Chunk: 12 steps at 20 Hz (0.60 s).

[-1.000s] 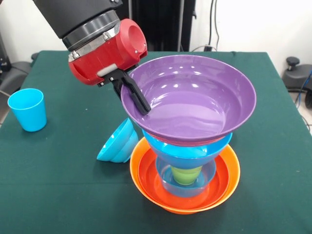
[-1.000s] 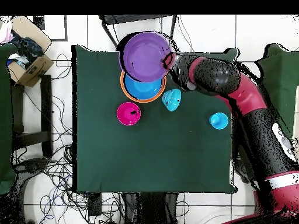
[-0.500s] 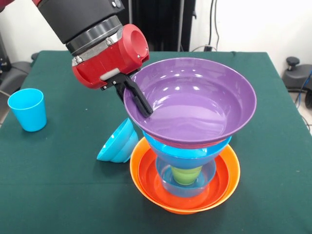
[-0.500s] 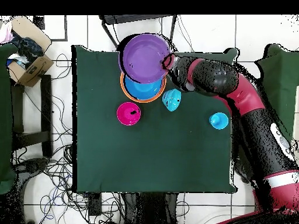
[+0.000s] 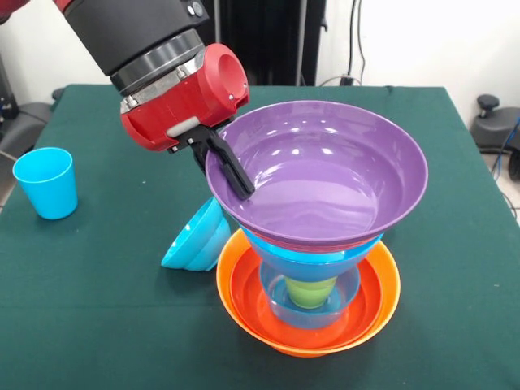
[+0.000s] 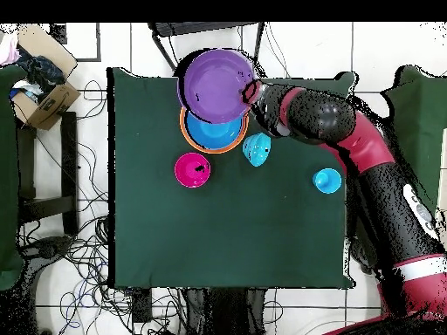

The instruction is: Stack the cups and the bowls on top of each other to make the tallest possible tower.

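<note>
Front view: tipped blue bowl (image 5: 197, 240) beside tower (image 5: 313, 244).

Tower (image 5: 313, 268): orange bowls (image 5: 382, 296) at base, lime cup (image 5: 310, 291) inside clear-blue bowl, blue bowl above, purple bowl (image 5: 325, 175) held over it by the gripper, tilted, possibly a red rim beneath. Blue bowls (image 5: 197, 237) tipped beside it. Light blue cup (image 5: 46, 182) upright, well apart. Pink bowl (image 6: 192, 169) separate.
</note>
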Each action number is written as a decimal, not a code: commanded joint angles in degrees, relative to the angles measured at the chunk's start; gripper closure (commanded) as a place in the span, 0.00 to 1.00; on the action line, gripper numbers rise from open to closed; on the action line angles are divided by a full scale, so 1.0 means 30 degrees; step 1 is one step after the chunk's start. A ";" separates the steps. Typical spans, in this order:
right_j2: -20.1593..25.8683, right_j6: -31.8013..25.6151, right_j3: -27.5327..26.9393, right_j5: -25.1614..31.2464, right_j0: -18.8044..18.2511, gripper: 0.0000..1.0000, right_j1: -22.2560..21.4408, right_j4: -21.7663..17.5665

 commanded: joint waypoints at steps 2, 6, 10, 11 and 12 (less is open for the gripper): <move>-0.0756 -0.1060 0.0004 -0.0404 0.0687 1.00 0.0362 -0.1308; -0.0833 -0.1034 -0.0432 -0.0078 0.0845 1.00 0.0315 -0.1253; -0.0821 -0.0994 -0.0126 -0.0310 0.0728 1.00 0.0366 -0.1366; -0.0812 -0.1005 -0.0080 -0.0348 0.0698 1.00 0.0396 -0.1401; -0.0792 -0.0971 -0.0009 -0.0424 0.0663 1.00 0.0376 -0.1431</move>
